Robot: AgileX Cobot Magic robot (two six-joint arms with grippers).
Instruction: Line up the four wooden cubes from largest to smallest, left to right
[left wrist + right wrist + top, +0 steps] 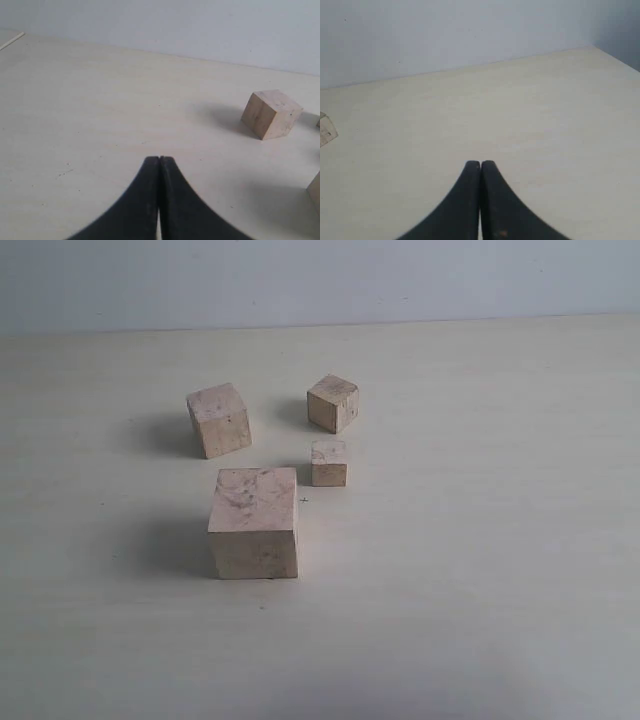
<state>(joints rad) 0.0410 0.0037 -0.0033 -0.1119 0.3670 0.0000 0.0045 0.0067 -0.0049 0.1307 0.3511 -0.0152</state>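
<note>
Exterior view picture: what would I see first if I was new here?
The largest cube, nearest the camera on the pale table. Behind it, apart from each other, sit the smallest cube, the second-largest cube to the left, and the third cube furthest back.

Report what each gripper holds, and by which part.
Nothing is held: the left gripper and the right gripper both have their jaws shut on nothing.

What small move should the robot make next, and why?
Probably open the left gripper: it and the right gripper are both shut and empty, while the largest cube, which belongs leftmost, stands in a loose cluster, not a row.
</note>
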